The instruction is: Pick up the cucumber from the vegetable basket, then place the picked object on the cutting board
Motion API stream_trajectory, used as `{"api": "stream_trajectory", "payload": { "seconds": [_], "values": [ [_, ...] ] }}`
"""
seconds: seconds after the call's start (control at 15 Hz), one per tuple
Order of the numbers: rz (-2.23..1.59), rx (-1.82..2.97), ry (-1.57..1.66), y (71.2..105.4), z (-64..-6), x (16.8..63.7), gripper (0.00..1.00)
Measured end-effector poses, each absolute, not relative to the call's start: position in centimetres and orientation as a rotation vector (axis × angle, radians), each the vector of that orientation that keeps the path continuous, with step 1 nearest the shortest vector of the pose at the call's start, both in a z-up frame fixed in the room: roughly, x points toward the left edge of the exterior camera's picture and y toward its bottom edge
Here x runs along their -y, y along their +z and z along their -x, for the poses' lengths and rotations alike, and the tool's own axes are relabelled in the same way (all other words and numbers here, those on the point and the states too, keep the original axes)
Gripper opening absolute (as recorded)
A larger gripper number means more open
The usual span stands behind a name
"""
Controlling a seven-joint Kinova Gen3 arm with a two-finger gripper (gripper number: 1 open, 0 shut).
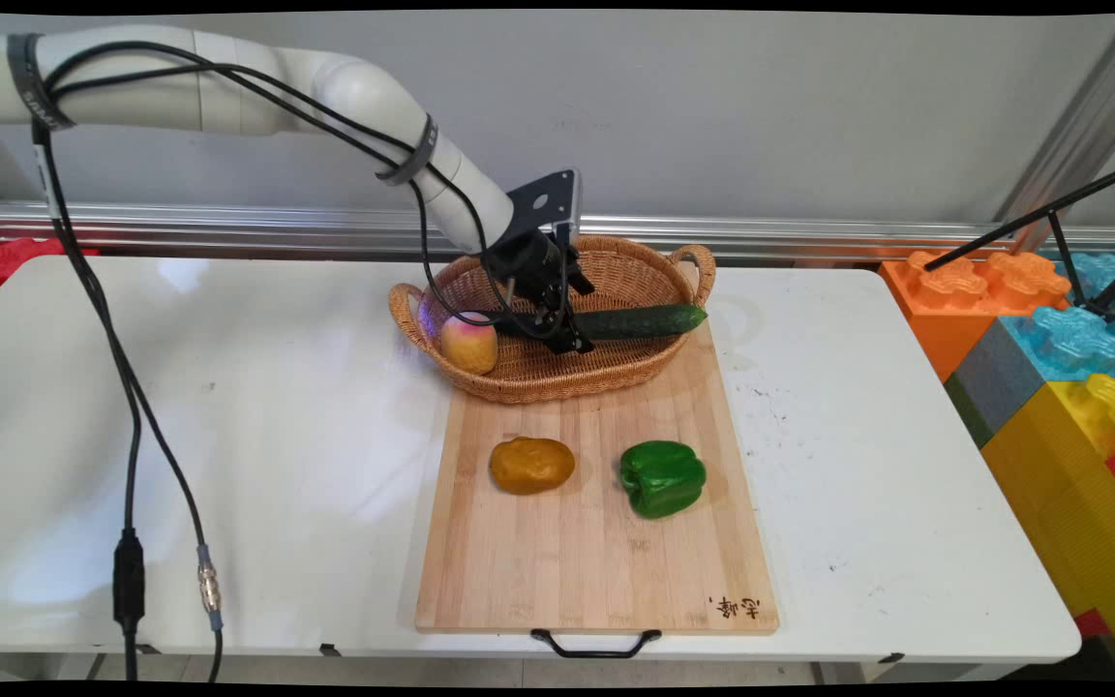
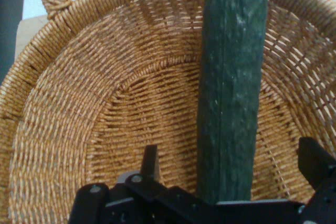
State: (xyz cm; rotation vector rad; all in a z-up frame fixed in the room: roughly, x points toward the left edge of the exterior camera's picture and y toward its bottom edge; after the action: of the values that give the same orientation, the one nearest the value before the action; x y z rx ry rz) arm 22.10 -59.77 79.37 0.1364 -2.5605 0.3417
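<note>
The gripper point(image 1: 557, 324) was down in the basket point(image 1: 616, 373) with its fingers wide apart on both sides of the cucumber point(image 1: 645, 320), not squeezing it. The cucumber lay across the basket, its tip over the right rim. A peach point(image 1: 469, 343) sat beside it.

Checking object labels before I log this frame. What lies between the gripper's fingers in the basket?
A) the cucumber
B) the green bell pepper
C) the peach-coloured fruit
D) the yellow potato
A: the gripper is down inside the wicker basket with its fingers open on either side of the cucumber, which runs straight up between them in the hand view.
</note>
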Motion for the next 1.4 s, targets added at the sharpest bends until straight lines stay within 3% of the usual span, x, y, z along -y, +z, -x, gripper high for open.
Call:
{"api": "stream_trajectory", "payload": {
  "seconds": [0.2,0.27,0.6,0.93,1.4],
  "values": [
    [-0.116,2.545,0.349,78.6,-21.8,60.0,1.0],
    [-0.107,2.54,0.351,78.4,-21.7,60.1,0.0],
    [-0.083,2.527,0.374,78.2,-21.6,60.1,0.0],
    [-0.034,2.521,0.431,80.2,-21.3,59.5,0.0],
    [0.026,2.5,0.54,87.7,-18.7,56.9,0.0]
  ]
}}
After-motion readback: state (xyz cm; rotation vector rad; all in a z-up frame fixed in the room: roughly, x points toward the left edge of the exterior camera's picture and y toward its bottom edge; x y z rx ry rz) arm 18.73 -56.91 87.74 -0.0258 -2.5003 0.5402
